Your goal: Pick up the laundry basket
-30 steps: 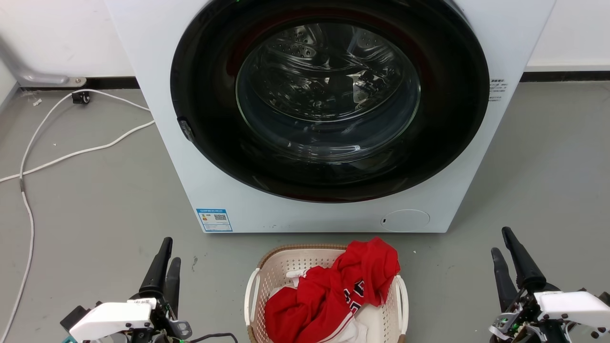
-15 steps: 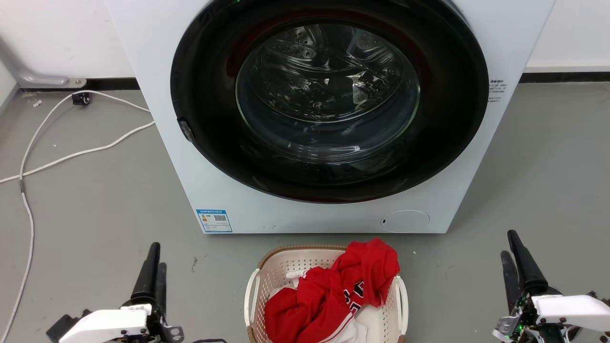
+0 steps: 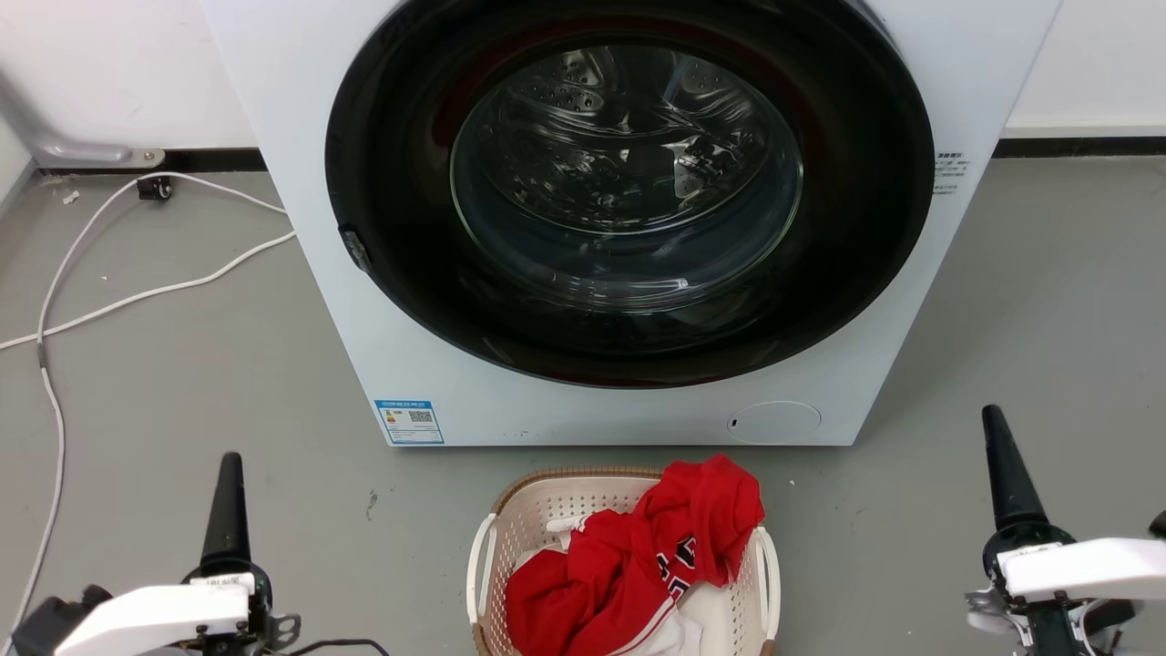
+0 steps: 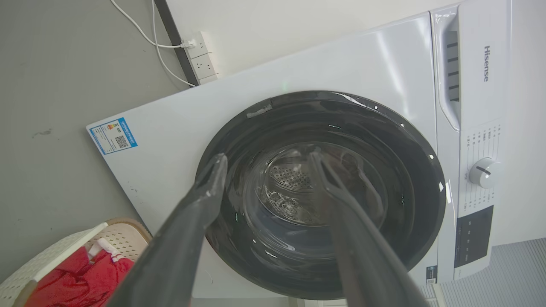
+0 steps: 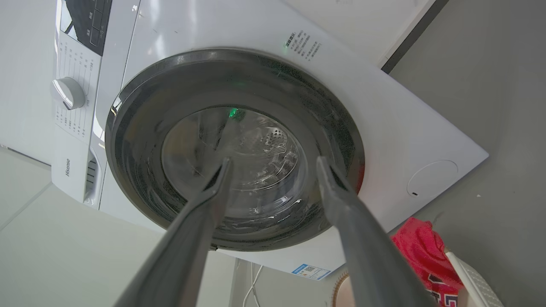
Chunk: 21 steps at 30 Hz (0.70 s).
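laundry basket [image 3: 533, 524] between wide-spread left gripper [image 4: 268, 155] and right gripper [image 5: 274, 159]

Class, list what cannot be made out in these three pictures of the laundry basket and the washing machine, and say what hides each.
- Head view: the near end of the laundry basket, cut off by the bottom edge.
- Head view: the basket's floor, covered by the red garment.
- Head view: print on the blue label, too small.
- Wrist views: what lies in the drum, lost in reflections on the washing machine glass.
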Available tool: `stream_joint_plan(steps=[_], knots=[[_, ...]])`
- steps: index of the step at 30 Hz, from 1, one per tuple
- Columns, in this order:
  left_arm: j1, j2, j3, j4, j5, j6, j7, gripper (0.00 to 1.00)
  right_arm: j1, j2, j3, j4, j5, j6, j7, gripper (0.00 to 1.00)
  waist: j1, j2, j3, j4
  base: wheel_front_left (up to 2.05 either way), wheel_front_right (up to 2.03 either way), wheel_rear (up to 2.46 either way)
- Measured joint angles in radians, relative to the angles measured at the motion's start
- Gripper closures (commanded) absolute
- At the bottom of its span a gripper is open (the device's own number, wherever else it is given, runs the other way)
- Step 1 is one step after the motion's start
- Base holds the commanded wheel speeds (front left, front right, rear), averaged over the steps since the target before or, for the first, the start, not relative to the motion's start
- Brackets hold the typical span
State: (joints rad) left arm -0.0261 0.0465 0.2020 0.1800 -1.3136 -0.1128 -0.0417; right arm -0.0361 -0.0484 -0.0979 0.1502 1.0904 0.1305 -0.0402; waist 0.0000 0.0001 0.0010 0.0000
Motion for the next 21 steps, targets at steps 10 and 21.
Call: stream_joint_plan(steps=[10,21], knots=[[0.009,0.001,-0.017,-0.152,0.236,0.043,-0.034,0.00,0.000,0.000,0.000,-0.125,-0.298,0.000,-0.034,0.00,0.0000,0.0000,0.006,-0.001,0.00,0.00,0.00],[0.044,0.001,-0.130,-0.252,0.513,0.068,-0.068,0.00,0.009,0.000,0.011,-0.194,-0.512,0.000,-0.067,0.00,0.0000,0.0000,0.010,-0.005,0.00,0.00,0.00]])
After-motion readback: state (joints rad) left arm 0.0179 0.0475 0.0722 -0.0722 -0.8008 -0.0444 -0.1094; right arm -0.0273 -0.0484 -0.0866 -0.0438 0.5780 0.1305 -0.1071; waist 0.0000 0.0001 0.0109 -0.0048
